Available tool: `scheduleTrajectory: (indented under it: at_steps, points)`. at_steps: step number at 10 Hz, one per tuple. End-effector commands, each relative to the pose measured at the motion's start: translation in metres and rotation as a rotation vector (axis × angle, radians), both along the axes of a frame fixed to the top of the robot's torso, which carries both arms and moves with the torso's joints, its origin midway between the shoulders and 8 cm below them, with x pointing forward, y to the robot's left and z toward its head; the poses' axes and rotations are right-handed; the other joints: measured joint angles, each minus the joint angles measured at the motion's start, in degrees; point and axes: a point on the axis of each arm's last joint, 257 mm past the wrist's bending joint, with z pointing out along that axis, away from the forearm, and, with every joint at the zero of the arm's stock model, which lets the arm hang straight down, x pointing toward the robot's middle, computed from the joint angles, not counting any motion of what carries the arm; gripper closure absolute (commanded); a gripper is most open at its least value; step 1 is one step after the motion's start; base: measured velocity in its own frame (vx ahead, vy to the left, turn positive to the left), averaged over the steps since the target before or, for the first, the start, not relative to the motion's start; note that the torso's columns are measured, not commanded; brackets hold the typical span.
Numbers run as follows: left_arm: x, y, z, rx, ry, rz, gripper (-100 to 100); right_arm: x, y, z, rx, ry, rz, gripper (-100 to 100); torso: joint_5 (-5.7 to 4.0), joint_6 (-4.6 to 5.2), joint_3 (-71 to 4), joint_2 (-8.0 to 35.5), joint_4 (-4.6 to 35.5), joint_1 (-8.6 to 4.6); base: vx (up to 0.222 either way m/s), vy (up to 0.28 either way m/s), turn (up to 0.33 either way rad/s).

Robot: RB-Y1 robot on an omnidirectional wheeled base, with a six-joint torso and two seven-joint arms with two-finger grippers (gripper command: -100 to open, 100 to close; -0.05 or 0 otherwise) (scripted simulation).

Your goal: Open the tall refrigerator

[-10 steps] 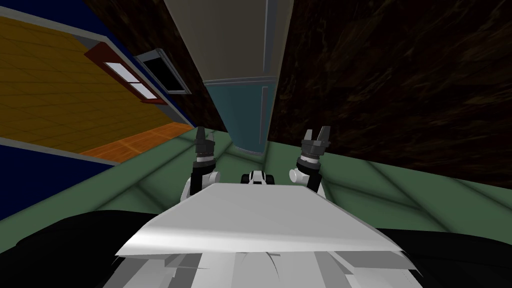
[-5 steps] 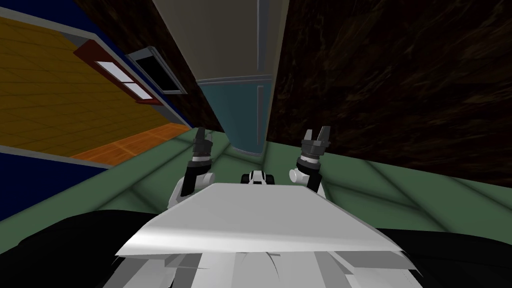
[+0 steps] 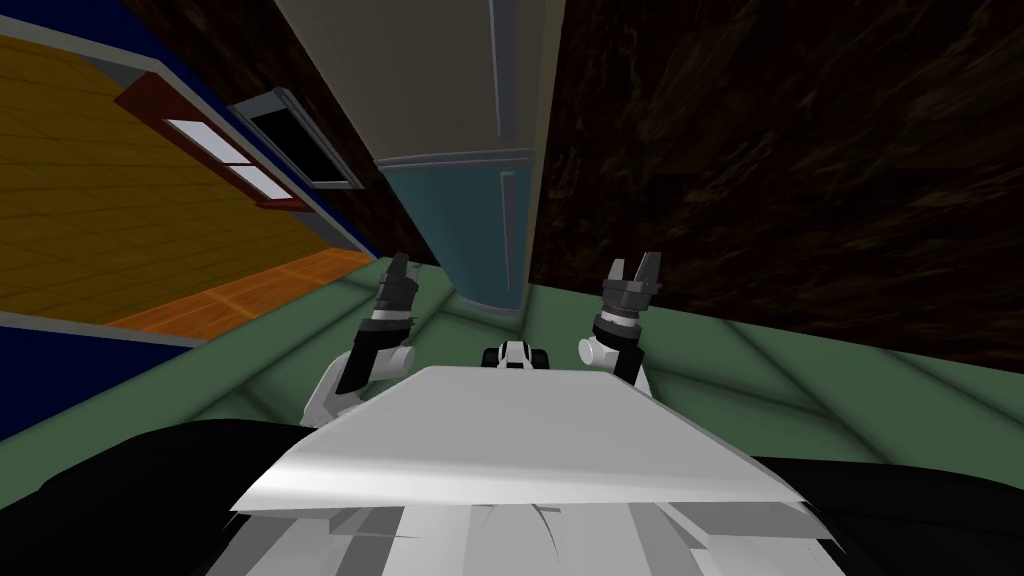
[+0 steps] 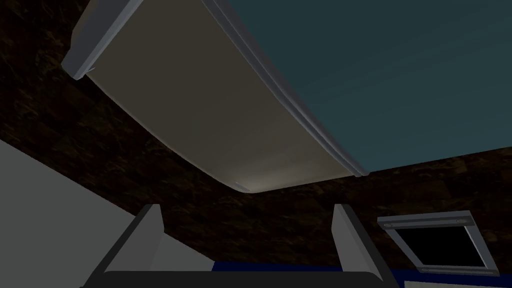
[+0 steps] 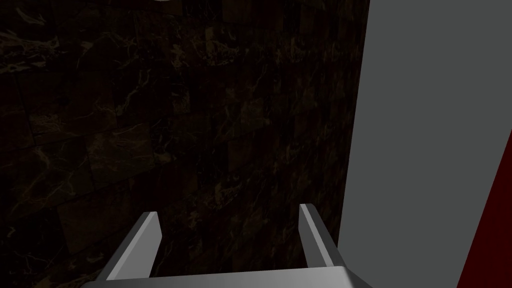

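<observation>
The tall refrigerator [image 3: 440,80] stands straight ahead, set into a dark marbled wall. Its upper door is beige-grey and its lower door [image 3: 470,230] is teal. Each door has a slim vertical handle [image 3: 497,70] near its right edge. My left gripper [image 3: 398,275] hangs low before the fridge's lower left corner, apart from it. In the left wrist view the left gripper [image 4: 247,215] is open and empty, facing the beige door [image 4: 200,100] and the teal door [image 4: 390,75]. My right gripper [image 3: 633,272] is raised to the fridge's right, and the right wrist view shows the right gripper [image 5: 230,220] open and empty.
Dark marbled wall [image 3: 800,150] flanks the fridge on both sides. A grey-framed dark window [image 3: 300,140] sits in the wall to the left [image 4: 435,242]. Green floor [image 3: 800,370] lies ahead. Further left, past a blue wall, is an orange floor [image 3: 120,200].
My view has swung a little, so the fridge sits further left in the picture. My left arm has leaned outward to the left, with its elbow lower. The right arm has not moved.
</observation>
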Motion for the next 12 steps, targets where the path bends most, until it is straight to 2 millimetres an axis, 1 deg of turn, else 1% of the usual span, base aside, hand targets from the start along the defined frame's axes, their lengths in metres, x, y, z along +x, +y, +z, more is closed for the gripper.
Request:
scheduleTrajectory:
  at_steps: [1,5,6,8,10,11,12]
  points:
    - [0.004,0.016,-0.003,0.04,0.062,0.023,-100,0.0,0.0,0.0,0.0,0.0,0.0,0,0.0,0.0,0.0,0.01,0.0,-0.01,0.108,-0.107,-0.044]
    - [0.011,0.044,-0.007,0.111,0.158,0.066,-100,0.0,0.0,0.0,0.0,0.0,0.0,0,0.02,0.0,0.03,0.04,0.01,0.04,0.109,-0.089,-0.046]
    - [0.011,0.045,-0.008,0.11,0.163,0.069,-100,0.0,0.0,0.0,0.0,0.0,0.0,0,-0.01,0.0,0.01,0.01,0.0,-0.02,0.077,-0.068,-0.009]
    - [0.015,0.061,-0.009,0.15,0.216,0.098,-100,0.0,0.0,0.0,0.0,0.0,0.0,0,0.03,0.0,0.12,0.19,0.06,0.11,0.075,-0.068,-0.041]
    - [0.018,0.079,-0.009,0.187,0.264,0.131,-100,0.0,0.0,0.0,0.0,0.0,0.0,0,-0.01,0.0,-0.02,-0.04,-0.01,-0.05,0.115,-0.102,-0.049]
    - [0.019,0.079,-0.009,0.192,0.268,0.131,-100,0.0,0.0,0.0,0.0,0.0,0.0,0,-0.02,0.0,-0.04,-0.05,-0.02,-0.04,0.078,-0.077,-0.013]
    - [0.021,0.087,-0.008,0.214,0.293,0.148,-100,0.0,0.0,0.0,0.0,0.0,0.0,0,0.02,-0.01,0.06,0.11,0.02,0.08,0.069,-0.072,-0.037]
